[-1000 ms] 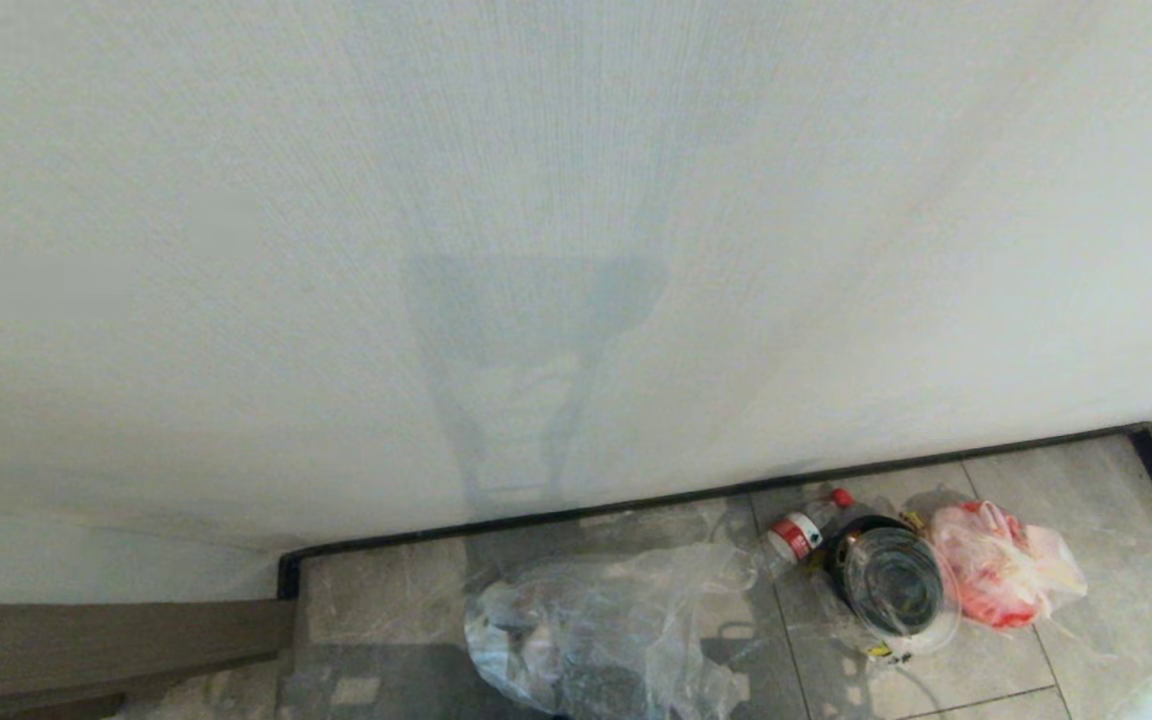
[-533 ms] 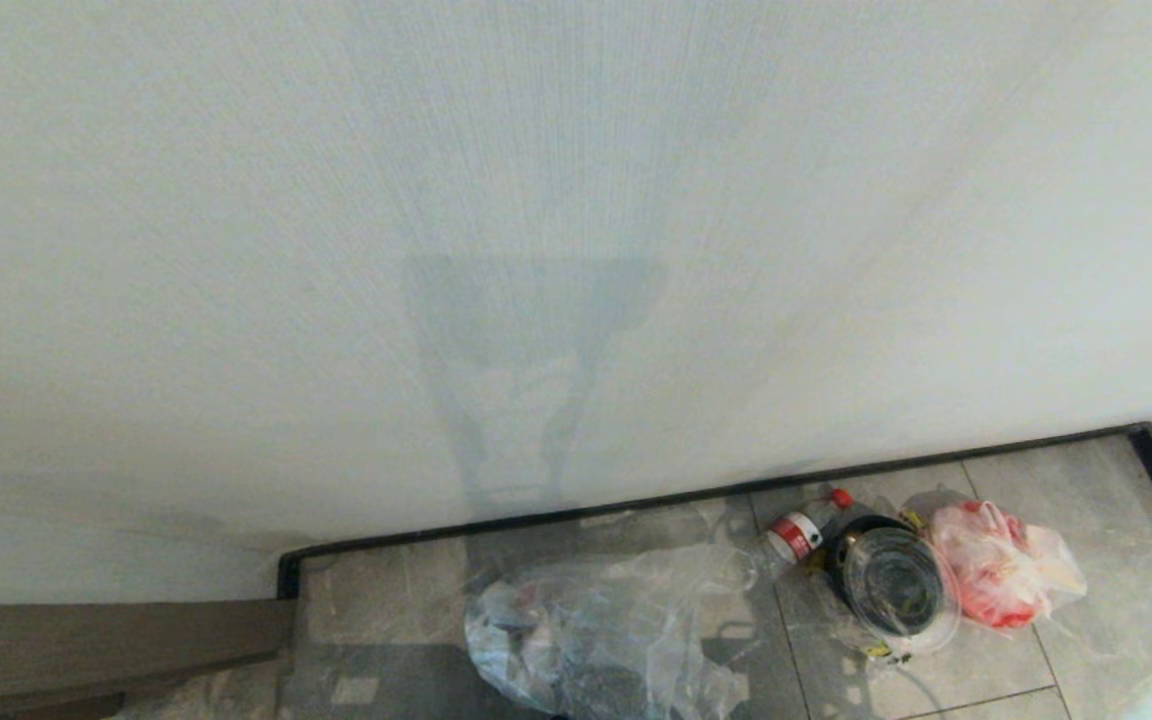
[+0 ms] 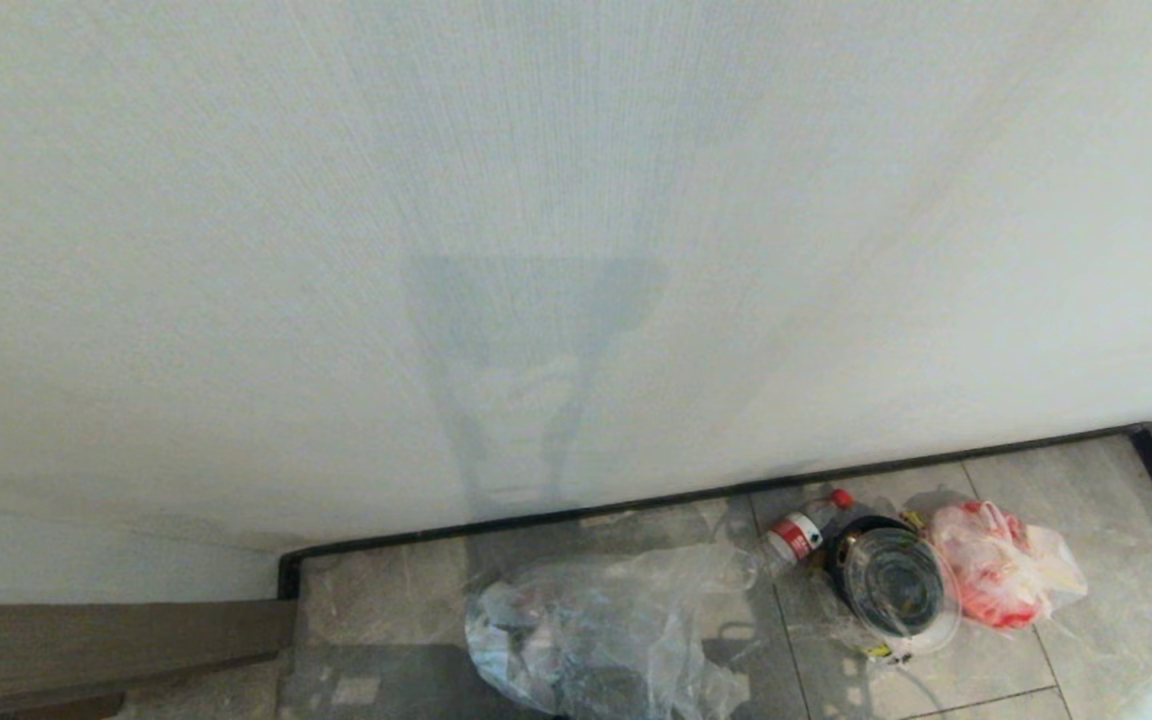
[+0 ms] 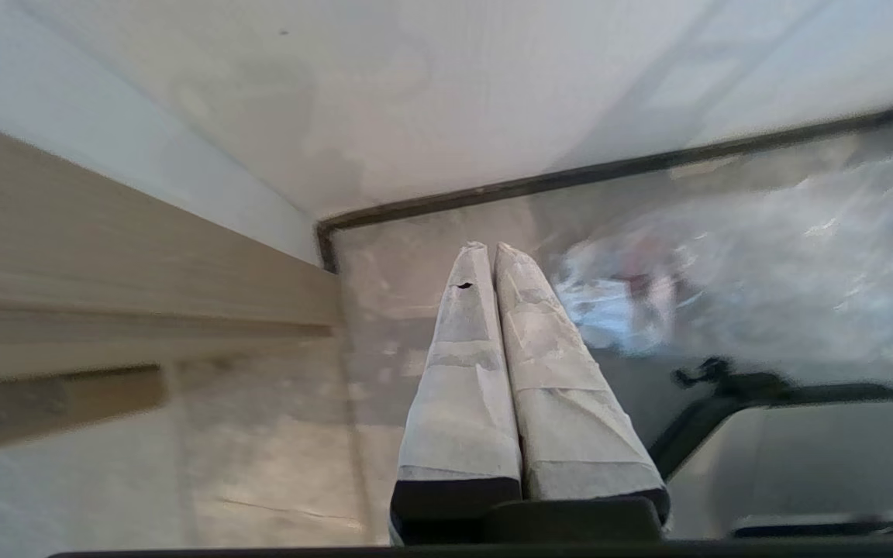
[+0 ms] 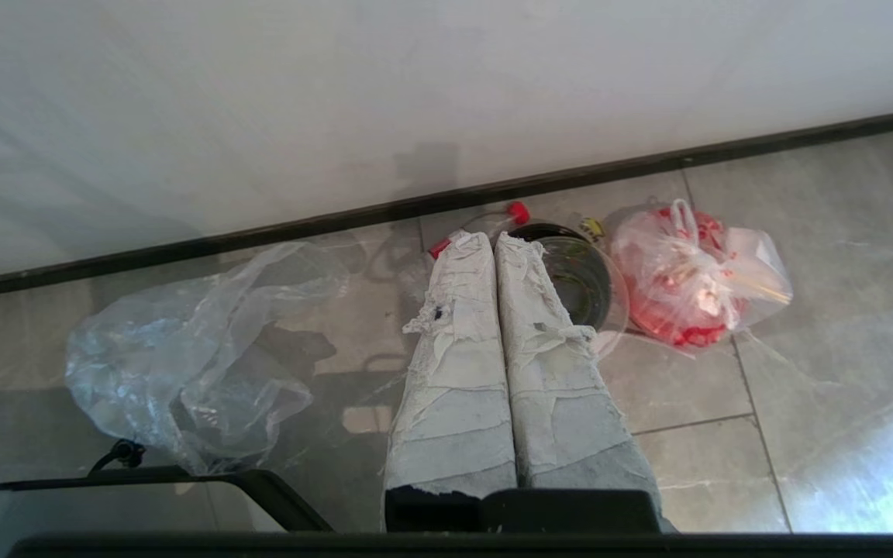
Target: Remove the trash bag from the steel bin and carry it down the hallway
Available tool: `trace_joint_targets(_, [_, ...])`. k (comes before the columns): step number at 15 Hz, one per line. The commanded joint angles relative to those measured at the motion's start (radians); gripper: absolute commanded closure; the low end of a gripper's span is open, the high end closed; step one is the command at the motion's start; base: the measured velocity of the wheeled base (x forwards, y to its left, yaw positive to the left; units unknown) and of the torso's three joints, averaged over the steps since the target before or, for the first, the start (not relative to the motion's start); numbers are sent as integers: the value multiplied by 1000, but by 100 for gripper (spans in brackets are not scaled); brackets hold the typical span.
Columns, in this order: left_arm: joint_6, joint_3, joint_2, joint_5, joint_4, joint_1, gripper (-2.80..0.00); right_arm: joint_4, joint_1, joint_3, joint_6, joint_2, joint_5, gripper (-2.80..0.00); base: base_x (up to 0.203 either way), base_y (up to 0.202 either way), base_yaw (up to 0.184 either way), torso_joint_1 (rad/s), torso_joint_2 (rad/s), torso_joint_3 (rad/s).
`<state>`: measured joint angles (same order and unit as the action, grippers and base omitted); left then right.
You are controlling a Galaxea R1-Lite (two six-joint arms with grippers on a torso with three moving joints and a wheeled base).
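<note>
Beside the steel bin (image 3: 891, 583), the trash bag (image 3: 606, 630) lies loose; both grippers, left gripper (image 4: 487, 249) and right gripper (image 5: 491, 239), are pressed together and empty, so wheels might snag it.

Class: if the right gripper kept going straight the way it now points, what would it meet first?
Probably the steel bin: the shut right gripper points at its rim. Depth is unclear, so the floor might come first.

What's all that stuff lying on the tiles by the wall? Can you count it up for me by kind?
Clear plastic trash bag: 1
Pink-red plastic bag: 1
Steel bin: 1
Plastic bottle with a red cap: 1
Total: 4
</note>
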<state>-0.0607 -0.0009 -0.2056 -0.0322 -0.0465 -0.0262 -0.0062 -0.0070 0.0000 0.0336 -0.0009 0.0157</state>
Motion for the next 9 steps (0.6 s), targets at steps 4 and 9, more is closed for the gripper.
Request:
trace_joint_targets(4, [-37,-22,212,5,107,19,0,-1,-1,0,0,-1,0,0,0,0,0,0,0,0])
trace_joint_targets(9, [-32,2,206,6,53,20,0,-1,-1,0,0,-1,0,0,0,0,0,0,0,0])
